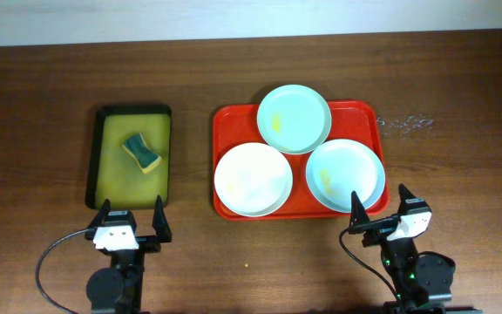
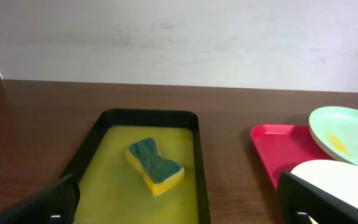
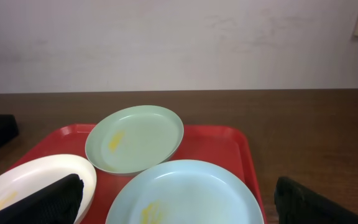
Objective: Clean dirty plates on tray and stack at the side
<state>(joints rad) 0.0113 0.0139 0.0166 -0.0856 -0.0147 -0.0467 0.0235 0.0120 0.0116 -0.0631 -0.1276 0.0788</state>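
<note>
Overhead: on the dark wood-grain table (image 1: pixel 42 105), a glossy red tray (image 1: pixel 225 122) carries a white plate (image 1: pixel 252 180), a far mint plate (image 1: pixel 294 119) and a near pale blue plate (image 1: pixel 345 175), all round and shallow. The left gripper (image 1: pixel 132 208) and right gripper (image 1: pixel 380 197) are spread wide, empty.

Left wrist: a waisted green-yellow sponge (image 2: pixel 155 167) lies in a black tray (image 2: pixel 148 115) with a yellow-green bottom.

Right wrist: yellow smears on the plates; a pale wall (image 3: pixel 166 43) behind.

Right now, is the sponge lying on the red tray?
No, the sponge lies in the black tray, beside the red tray.
</note>
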